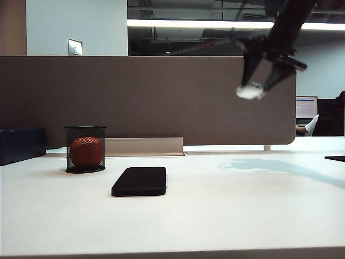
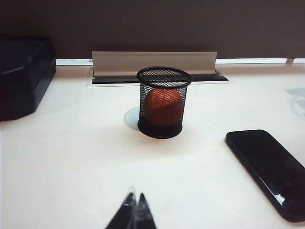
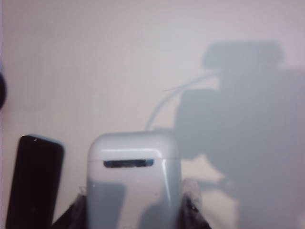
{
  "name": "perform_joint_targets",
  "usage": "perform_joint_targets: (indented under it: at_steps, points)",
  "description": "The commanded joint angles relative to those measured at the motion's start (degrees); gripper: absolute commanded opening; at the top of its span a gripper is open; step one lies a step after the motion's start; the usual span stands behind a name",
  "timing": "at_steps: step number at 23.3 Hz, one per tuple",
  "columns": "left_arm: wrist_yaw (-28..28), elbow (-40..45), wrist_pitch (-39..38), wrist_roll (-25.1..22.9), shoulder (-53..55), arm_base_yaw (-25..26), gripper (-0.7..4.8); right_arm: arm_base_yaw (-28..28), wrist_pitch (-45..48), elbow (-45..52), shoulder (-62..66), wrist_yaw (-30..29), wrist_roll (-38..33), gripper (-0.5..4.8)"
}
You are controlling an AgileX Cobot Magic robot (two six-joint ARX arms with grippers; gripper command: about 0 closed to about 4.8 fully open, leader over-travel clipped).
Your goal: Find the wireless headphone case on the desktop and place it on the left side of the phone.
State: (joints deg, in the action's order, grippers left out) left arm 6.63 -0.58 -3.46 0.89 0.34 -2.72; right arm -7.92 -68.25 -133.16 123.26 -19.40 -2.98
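While the case (image 1: 250, 93) hangs high above the right rear of the tabletop (image 1: 226, 216), pinched between the jaws of the right tool (image 1: 262, 81), the job is a carry, then a careful set-down. Seen from the right wrist, the case (image 3: 133, 181) sits squarely between the two pads with its dark slot facing the camera, so the grip looks sound; keeping that squeeze steady matters, since the shell is glossy and could slip. The phone (image 1: 139, 181) lies flat near the middle of the tabletop, a little toward the left edge. A mesh cup (image 1: 85, 149) with an orange ball stands behind it, toward the rear left. The open patch beside the phone's left edge, in front of the cup, looks like the spot to aim for. I would cross over the phone with height to spare, descend short of the cup, and let go only once the case rests on the surface. The left tool (image 2: 135, 212) idles low near the front left, its tips pressed together
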Motion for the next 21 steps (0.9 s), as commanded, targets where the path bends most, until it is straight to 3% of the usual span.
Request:
perform_joint_targets:
  at_steps: [1, 8, 16, 21]
  points:
    - [0.0, -0.2, 1.0, -0.2, 0.0, -0.1, -0.05, -1.1, -1.2, -0.1, -2.9, -0.2, 0.3, 2.37]
    - [0.0, -0.2, 1.0, -0.2, 0.0, -0.1, -0.05, -2.6, -2.2, 3.5, -11.8, -0.3, 0.3, 2.37]
    - [0.0, -0.2, 1.0, -0.2, 0.0, 0.0, -0.05, -2.5, 0.3, 18.9, -25.3, -0.5, 1.0, 2.37]
    - [0.0, -0.2, 1.0, -0.2, 0.0, 0.0, -0.05, -3.3, 3.0, 26.4, -31.4, -4.7, 0.0, 2.36]
